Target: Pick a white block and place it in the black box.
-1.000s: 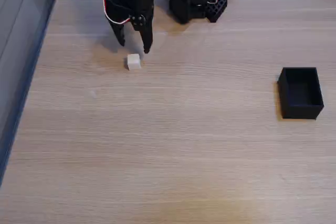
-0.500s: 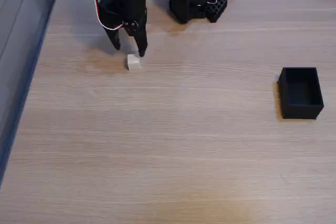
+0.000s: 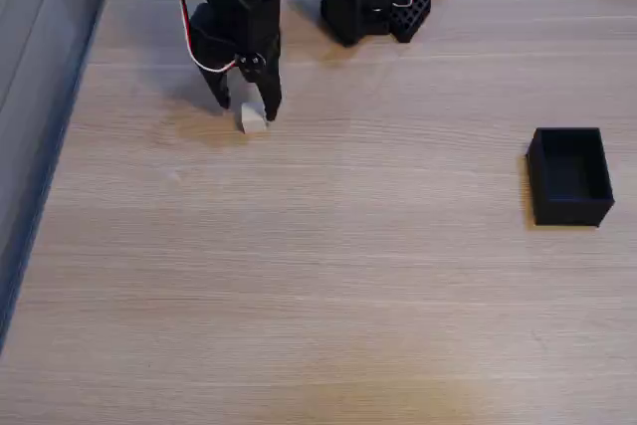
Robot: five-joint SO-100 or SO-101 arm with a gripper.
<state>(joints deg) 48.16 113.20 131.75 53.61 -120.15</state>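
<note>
Compared with half a second ago, the gripper [image 3: 246, 111] sits lower in the fixed view and reaches down around the white block [image 3: 253, 120], where before its tips hung just above and behind the cube. The block lies at the same spot on the bench [image 3: 318, 276], and the black box [image 3: 568, 175] has not shifted.

The jaws are spread apart, one finger to the left of the block and the other at its right edge. The latter looks to touch or overlap the cube; whether it truly presses on it cannot be told. Nothing is clenched: the block rests on the bench between the open fingers.

The block is a tiny plain white cube with soft edges. The box is matte black, rectangular, open-topped with thin walls, well apart from the block toward the right edge. The bench is pale wood with fine grain. The arm [image 3: 237, 17] is black, with looping red and white wires.
</note>
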